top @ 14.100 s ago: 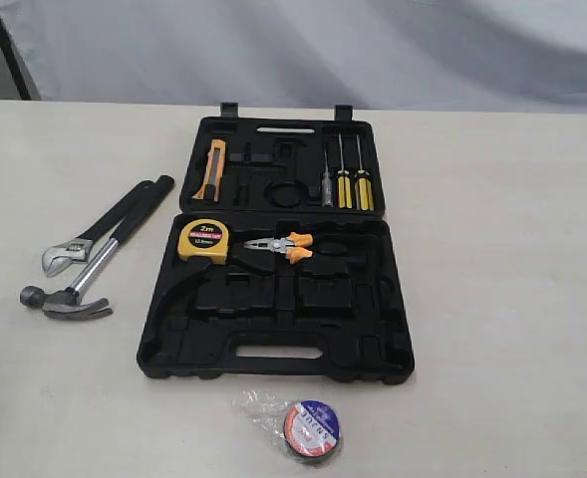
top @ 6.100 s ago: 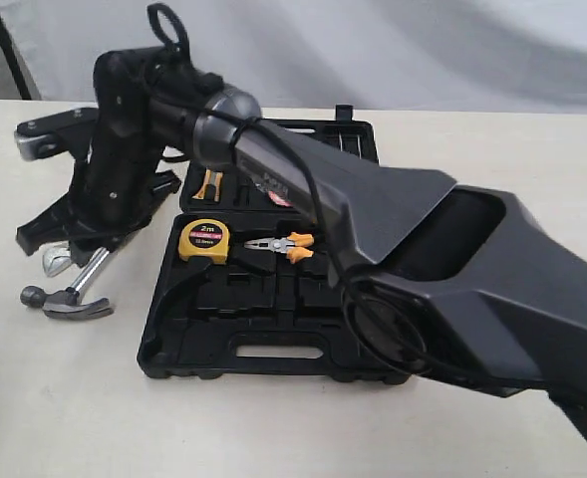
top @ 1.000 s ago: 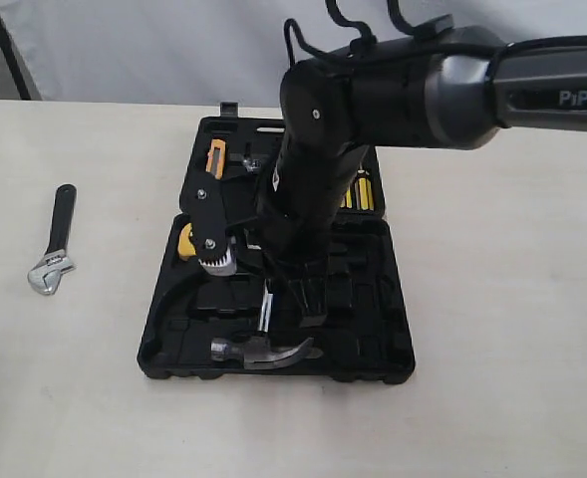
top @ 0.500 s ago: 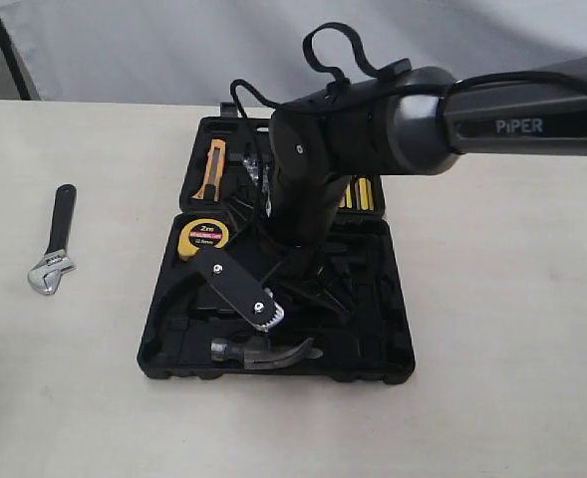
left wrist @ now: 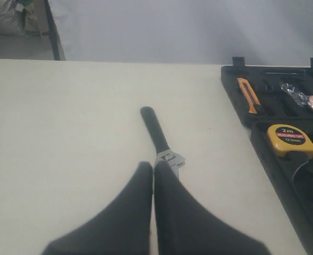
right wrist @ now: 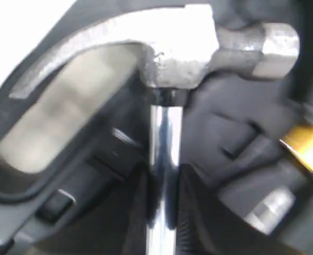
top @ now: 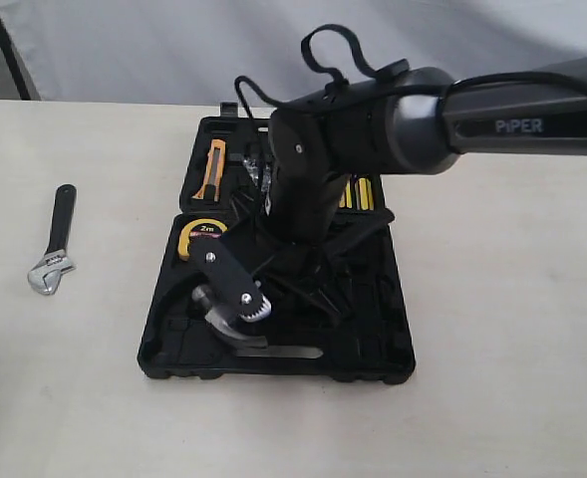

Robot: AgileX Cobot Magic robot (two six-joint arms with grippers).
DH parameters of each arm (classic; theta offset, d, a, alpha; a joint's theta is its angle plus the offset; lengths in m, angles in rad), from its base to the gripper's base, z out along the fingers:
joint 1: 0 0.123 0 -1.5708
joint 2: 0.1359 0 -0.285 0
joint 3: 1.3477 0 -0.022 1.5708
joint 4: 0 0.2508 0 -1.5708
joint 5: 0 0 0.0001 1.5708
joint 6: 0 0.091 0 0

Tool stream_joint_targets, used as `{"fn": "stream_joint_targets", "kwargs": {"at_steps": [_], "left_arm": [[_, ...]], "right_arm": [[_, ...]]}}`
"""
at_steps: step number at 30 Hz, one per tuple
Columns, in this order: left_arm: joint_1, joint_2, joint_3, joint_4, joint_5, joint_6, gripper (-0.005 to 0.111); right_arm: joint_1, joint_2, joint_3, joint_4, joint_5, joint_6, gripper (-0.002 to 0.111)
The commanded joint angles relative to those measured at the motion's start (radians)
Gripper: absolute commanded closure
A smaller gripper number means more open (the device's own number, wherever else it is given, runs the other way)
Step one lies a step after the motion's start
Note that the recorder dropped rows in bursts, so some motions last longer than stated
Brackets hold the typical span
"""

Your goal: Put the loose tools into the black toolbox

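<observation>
Table (top: 492,398) bearing the open toolbox (top: 378,363). Right pincer (right wrist: 164,183), inside the toolbox's handle half, clamps the chrome shaft of the hammer (right wrist: 177,58); the head lies just ahead of its fingertips, claw above the slot handle. Left pincer (left wrist: 153,171), fingers pressed together and empty, is over bare table; the wrench (left wrist: 157,133) lies just beyond its tips, outside the toolbox. Tape roll (left wrist: 311,101) rests in the far half.

The hammer (right wrist: 172,58) is silver, toolbox (top: 378,339) black (tape measure (left wrist: 288,141) yellow).
</observation>
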Motion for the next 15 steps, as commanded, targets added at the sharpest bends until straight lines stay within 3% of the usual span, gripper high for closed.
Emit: {"fn": "stream_joint_targets", "kwargs": {"at_steps": [1,5,9,12,15], "left_arm": [[0.003,-0.008,0.009,-0.014,-0.017,-0.010,0.105],[0.003,-0.008,0.009,-0.014,-0.017,-0.010,0.105],[0.003,-0.008,0.009,-0.014,-0.017,-0.010,0.105],[0.003,-0.008,0.009,-0.014,-0.017,-0.010,0.105],[0.003,-0.008,0.009,-0.014,-0.017,-0.010,0.105]], "right_arm": [[-0.002,-0.108,-0.001,0.004,-0.029,0.228,0.109],[-0.002,-0.155,-0.001,0.017,-0.027,0.461,0.109],[-0.002,-0.144,-0.001,0.034,0.056,0.507,0.109],[-0.002,-0.091,-0.001,0.097,0.088,0.721,0.109],[0.002,-0.061,-0.001,0.121,0.099,0.790,0.109]]}}
